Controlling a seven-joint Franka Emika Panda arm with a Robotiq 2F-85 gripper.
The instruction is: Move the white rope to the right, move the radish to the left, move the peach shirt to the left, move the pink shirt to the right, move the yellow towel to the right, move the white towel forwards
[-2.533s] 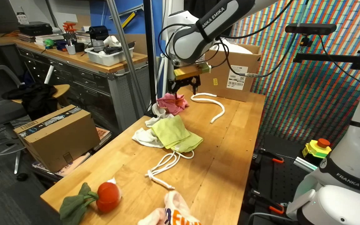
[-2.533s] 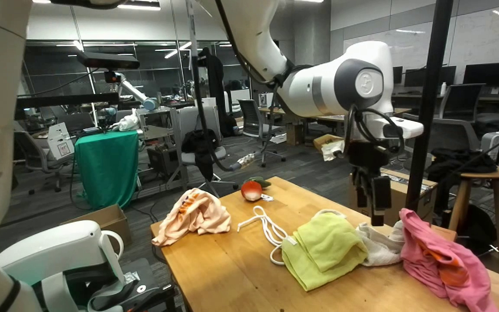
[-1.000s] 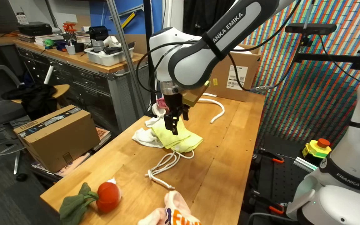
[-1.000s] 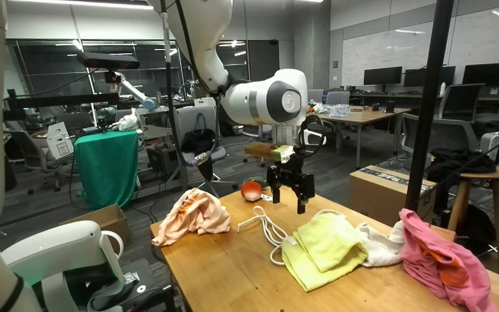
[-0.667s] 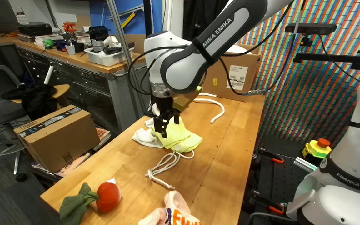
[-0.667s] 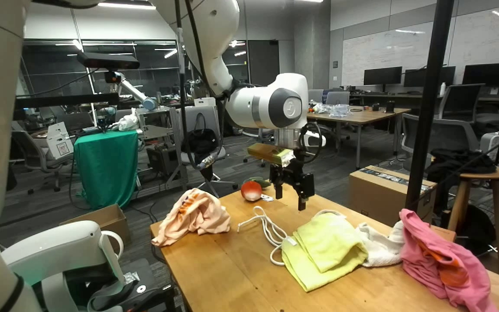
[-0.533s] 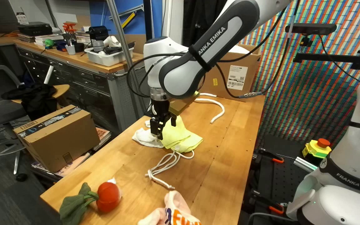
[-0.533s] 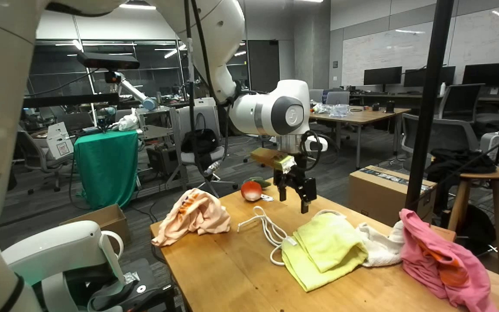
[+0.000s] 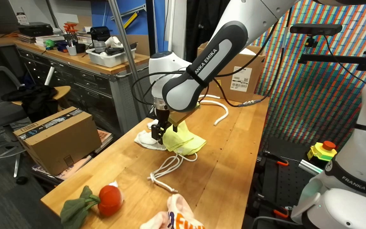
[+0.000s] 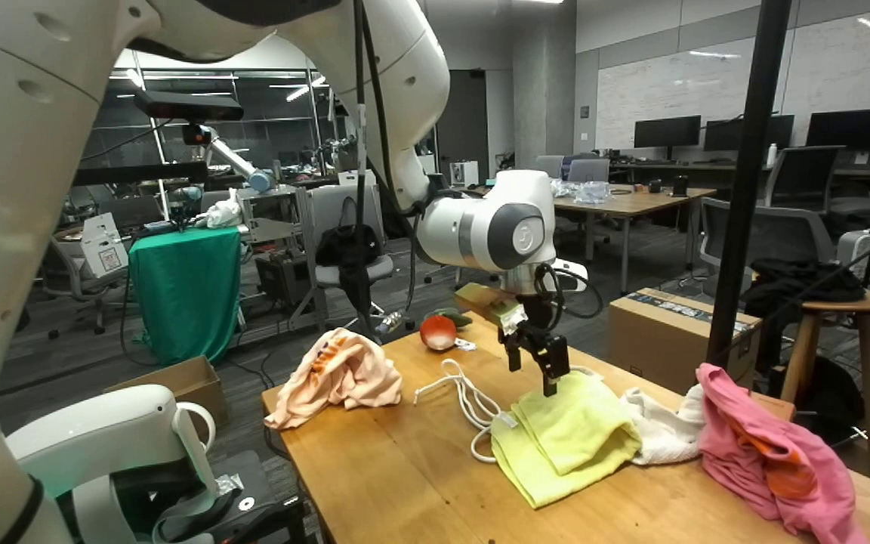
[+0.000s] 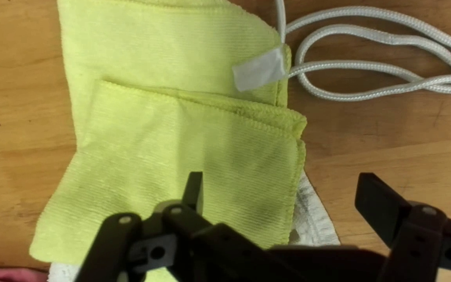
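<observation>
Currently, gripper (image 11: 280, 188) over yellow towel (image 11: 170, 164); jaws spread wide, nothing clamped. Wrist view: one jaw above the cloth, other off its 3 o'clock edge, over table (image 11: 386, 145). Held above, not touching. Yellow prob. next to be moved.

Risks: cloth lies flat, so jaws cd skid or hit table w/o a fold to pinch. White towel (image 11: 313, 219) pokes out from under it at 4 & 7 o'clock; too deep a bite wd likely take both. Cord (image 11: 358, 65) meets yellow's edge at 2 o'clock, by a white tag (image 11: 260, 69); tied or just lying there, can't tell. If tied or snagged, it'd drag too.

In an exterior view, from yellow: radish (image 10: 439, 332) at 10 o'clock, peach shirt (image 10: 344, 370) btwn 9 & 10, pink shirt (image 10: 775, 446) at 3, just past the white towel. White rope (image 9: 226, 109), in an exterior view, lies at yellow's 2 o'clock, nr a box (image 9: 235, 60), well apart from gripper.

Table: light wood planks, few dark specks. Room: cluttered lab/office; whiteboard (image 10: 707, 91) & monitors (image 10: 665, 132) in bkgd at 1 o'clock, green-draped stand (image 10: 186, 295) at 10, black post (image 10: 744, 196) nr table's far edge.
</observation>
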